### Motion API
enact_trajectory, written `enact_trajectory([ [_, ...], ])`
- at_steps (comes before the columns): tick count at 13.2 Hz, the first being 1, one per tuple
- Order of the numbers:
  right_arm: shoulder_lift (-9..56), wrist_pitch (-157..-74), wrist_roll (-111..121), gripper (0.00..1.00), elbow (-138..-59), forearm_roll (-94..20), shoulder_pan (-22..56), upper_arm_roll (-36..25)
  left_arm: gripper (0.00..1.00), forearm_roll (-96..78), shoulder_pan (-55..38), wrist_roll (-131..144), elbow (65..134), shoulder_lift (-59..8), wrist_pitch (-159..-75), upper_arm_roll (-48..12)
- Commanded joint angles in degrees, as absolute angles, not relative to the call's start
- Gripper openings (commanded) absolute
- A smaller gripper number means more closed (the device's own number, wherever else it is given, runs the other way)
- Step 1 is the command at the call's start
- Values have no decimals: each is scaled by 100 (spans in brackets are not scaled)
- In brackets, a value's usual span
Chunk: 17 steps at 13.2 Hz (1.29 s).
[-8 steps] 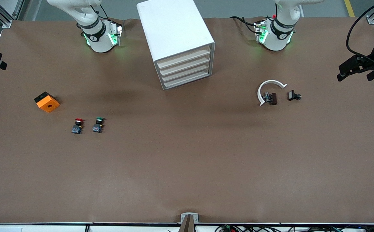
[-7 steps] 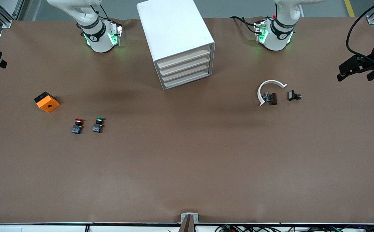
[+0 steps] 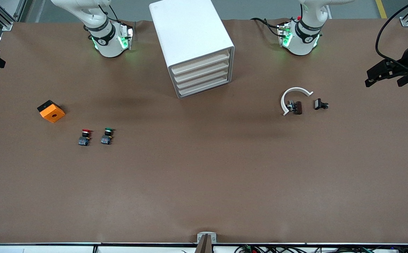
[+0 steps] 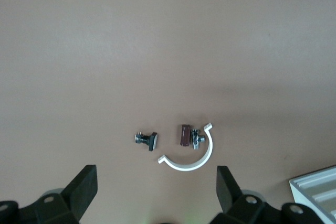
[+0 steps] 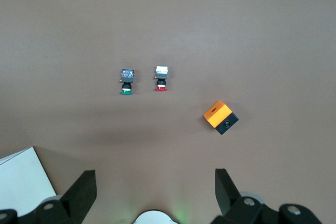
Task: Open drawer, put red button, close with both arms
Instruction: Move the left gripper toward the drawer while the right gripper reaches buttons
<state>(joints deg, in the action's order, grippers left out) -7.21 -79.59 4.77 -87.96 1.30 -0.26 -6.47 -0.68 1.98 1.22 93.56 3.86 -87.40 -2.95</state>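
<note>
Item: red button [image 3: 85, 136], lying on my worktop [image 3: 204, 182] beside the green button [image 3: 106, 136], toward the right arm's end. Cabinet [image 3: 193, 45] farther off, drawers shut. Right tool [image 5: 155, 184] spread open high above, nearer arm; left tool [image 4: 156, 182] likewise open, waiting.

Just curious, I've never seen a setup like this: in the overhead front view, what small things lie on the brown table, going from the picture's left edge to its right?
orange cube → red button → green button → white drawer cabinet → white curved clip → small black part
</note>
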Motion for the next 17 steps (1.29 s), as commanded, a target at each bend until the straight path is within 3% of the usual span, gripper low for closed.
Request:
enact_trajectory([
  [1, -677, -8050, 527, 100, -8763, 141, -35, -633, 100, -132, 185, 507, 9299, 106, -8631, -334],
  [7, -265, -8700, 536, 100, -8771, 149, -88, -668, 100, -141, 150, 2325, 9272, -868, -8542, -991],
  [12, 104, -8745, 510, 100, -8806, 167, -123, -668, 100, -132, 106, 4222, 9255, -1607, -9340, -1870],
  [17, 649, -9078, 545, 100, -8771, 141, -377, -686, 100, -132, -597, 6457, 9159, -2275, -9765, -1925],
])
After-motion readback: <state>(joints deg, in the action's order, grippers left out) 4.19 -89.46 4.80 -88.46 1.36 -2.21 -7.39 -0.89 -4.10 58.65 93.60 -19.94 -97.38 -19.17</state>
